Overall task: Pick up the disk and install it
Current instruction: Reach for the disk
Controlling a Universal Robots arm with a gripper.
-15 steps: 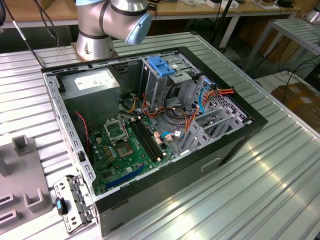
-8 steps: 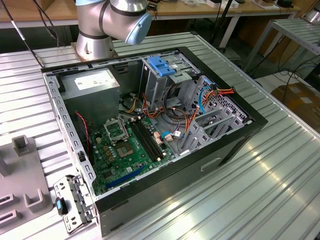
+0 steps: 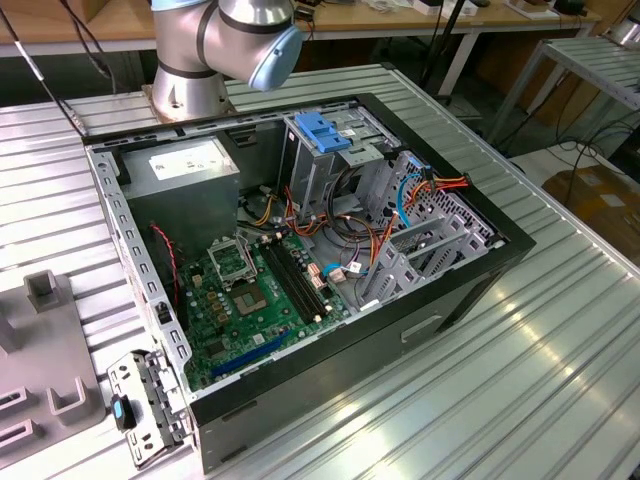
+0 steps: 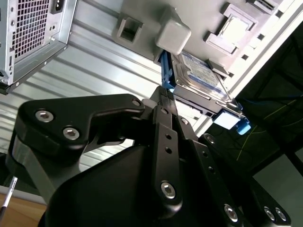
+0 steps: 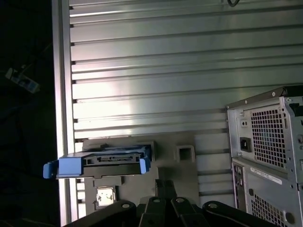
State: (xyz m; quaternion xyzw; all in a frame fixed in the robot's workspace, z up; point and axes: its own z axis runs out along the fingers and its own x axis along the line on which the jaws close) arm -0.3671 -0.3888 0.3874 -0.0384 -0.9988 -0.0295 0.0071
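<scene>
disk (image 4: 199, 75) on fixture (image 4: 130, 27), gripper (image 4: 165, 93) seemingly closed

A ribbed metal table (image 3: 560, 340) carries an open computer case (image 3: 440, 315). A grey fixture plate (image 3: 50, 360) lies on it at the exterior view's left.

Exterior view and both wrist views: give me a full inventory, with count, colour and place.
table: one, ribbed silver, under everything.
computer case: one, black, open, on the table.
motherboard: one, green, inside the case.
power supply: one, grey, inside the case.
latch: one, blue, atop the grey drive cage.
fixture plate: one, grey, beside the case.
disk: one, dark, blue-framed, on the fixture plate.
arm: one, silver, beyond the case.
hand: one, black, shut, empty, near the disk.
</scene>
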